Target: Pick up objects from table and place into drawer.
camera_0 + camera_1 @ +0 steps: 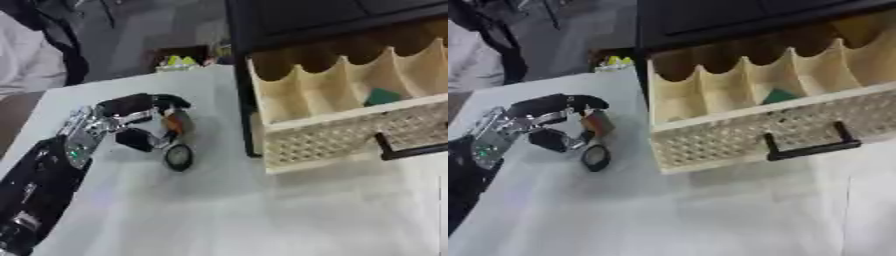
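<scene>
My left hand (131, 120) reaches in from the lower left over the white table (262, 215), fingers and thumb open round a small orange-brown object (178, 123). A dark round object (178, 157) hangs or lies just below the hand; whether the hand holds it I cannot tell. To the right stands the open drawer (350, 135), pale with scalloped dividers, a perforated front and a black handle (808, 148). A green item (381, 96) lies in one of its compartments. My right hand shows in neither view.
A dark cabinet (332, 20) holds the drawer at the upper right. A yellow-green item (179, 61) sits beyond the table's far edge. A person in white (26, 55) stands at the upper left.
</scene>
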